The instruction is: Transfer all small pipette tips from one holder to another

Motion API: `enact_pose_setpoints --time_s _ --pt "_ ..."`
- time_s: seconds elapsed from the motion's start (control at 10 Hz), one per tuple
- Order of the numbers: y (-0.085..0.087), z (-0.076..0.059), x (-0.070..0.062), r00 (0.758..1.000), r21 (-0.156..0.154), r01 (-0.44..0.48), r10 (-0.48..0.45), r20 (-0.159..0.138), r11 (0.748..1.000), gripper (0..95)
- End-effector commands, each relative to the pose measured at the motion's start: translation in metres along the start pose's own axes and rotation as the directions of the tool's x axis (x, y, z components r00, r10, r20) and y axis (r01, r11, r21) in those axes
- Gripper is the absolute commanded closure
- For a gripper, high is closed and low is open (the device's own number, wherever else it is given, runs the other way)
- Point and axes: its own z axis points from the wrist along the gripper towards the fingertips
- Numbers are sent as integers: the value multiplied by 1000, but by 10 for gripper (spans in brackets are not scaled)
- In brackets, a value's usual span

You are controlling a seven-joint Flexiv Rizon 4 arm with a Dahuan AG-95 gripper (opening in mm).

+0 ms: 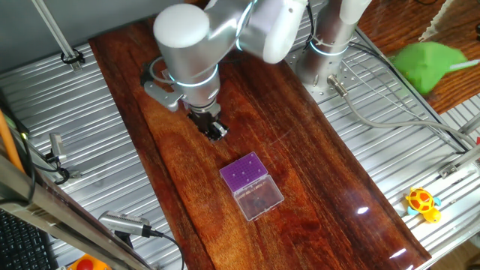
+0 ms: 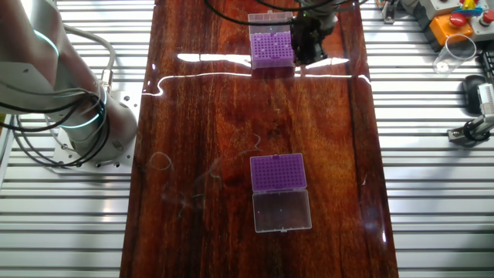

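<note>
In the other fixed view, two holders lie on the dark wooden board [image 2: 231, 116]. The far holder [image 2: 272, 49] has a purple insert and a clear lid folded back behind it. The near holder [image 2: 279, 171] has its clear lid [image 2: 282, 210] open toward the camera. My gripper [image 2: 309, 46] hangs just right of the far holder, close to its side. The one fixed view shows the gripper [image 1: 215, 132] up-left of that holder [image 1: 246, 172], whose insert shows a few pale dots. The arm hides the second holder there. Its fingers are too dark to read.
The robot base [image 2: 77, 116] stands left of the board with cables. An orange button box [image 2: 455, 19] and a clear cup [image 2: 459, 50] sit at the far right. A green object [image 1: 427, 60] lies on another wooden surface, and a yellow toy [image 1: 422, 202] on the slatted metal table [image 1: 82, 135].
</note>
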Motion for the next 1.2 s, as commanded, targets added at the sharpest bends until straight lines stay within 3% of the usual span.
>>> enact_pose_setpoints --time_s 0.1,0.2,0.3,0.6,0.7,0.9,1.2 --pt "-10 -1 14 1000 -8 -13 13 12 1000 950" --pt "-22 -3 20 1000 -8 7 -7 12 1000 950" --pt "-54 -8 41 998 -10 68 -68 9 998 950" --pt "-121 -14 84 981 -3 196 -196 -1 981 950" --pt "-131 -16 88 977 -5 214 -214 -4 977 950" --pt "-131 -16 88 979 6 205 -205 -5 979 950" --pt "-131 -16 88 997 11 75 -75 4 997 950"
